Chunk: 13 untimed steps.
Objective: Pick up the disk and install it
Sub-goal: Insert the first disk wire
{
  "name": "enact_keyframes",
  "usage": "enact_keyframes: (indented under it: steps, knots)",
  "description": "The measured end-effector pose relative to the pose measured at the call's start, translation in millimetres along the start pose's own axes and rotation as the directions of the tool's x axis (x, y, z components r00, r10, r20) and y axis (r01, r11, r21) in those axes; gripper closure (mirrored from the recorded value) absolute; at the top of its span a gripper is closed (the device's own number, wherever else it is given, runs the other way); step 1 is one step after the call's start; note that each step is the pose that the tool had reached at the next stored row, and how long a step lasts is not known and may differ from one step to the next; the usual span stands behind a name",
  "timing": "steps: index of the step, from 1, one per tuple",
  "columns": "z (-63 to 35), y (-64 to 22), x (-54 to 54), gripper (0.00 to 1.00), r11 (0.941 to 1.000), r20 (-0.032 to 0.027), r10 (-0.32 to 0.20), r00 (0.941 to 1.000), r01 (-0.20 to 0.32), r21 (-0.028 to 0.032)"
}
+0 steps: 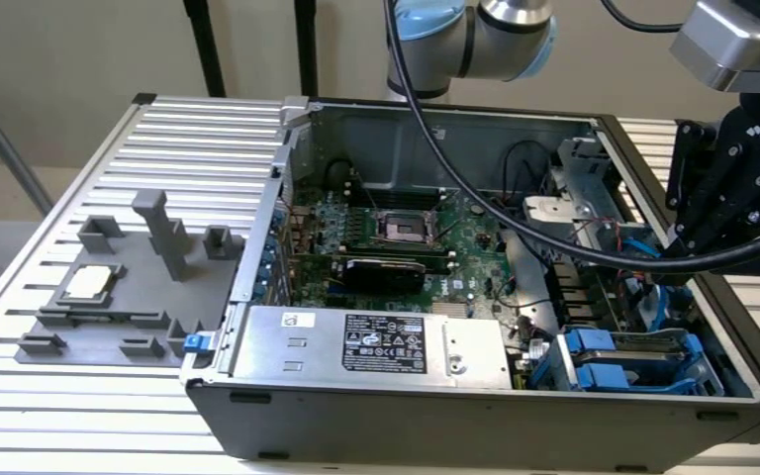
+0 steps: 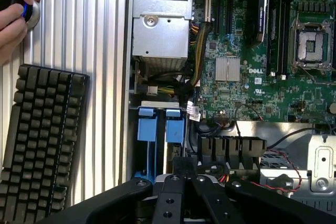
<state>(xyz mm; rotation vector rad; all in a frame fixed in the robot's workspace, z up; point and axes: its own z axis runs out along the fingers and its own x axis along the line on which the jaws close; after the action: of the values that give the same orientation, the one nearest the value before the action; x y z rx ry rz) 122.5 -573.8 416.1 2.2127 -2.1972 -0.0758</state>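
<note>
I hold the gripper (image 2: 183, 167), marked ROBOTIQ, shut and empty just above the drive bay (image 1: 681, 348), where the disk (image 1: 612, 368) stands on edge in its blue rails, a posture I judge suited to pressing it home; beside the bay the motherboard (image 2: 247, 94) reads DELL.

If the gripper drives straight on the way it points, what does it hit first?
Probably the blue carrier tabs just ahead of the gripper, though depth is unclear.
</note>
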Motion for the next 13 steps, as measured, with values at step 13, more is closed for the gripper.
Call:
enact_keyframes:
  steps: [13]
  knots:
    - [13.5, -30.7, -0.2, 0.89, 1.0, -0.0001, 0.0, 1.0, 0.0, -0.001]
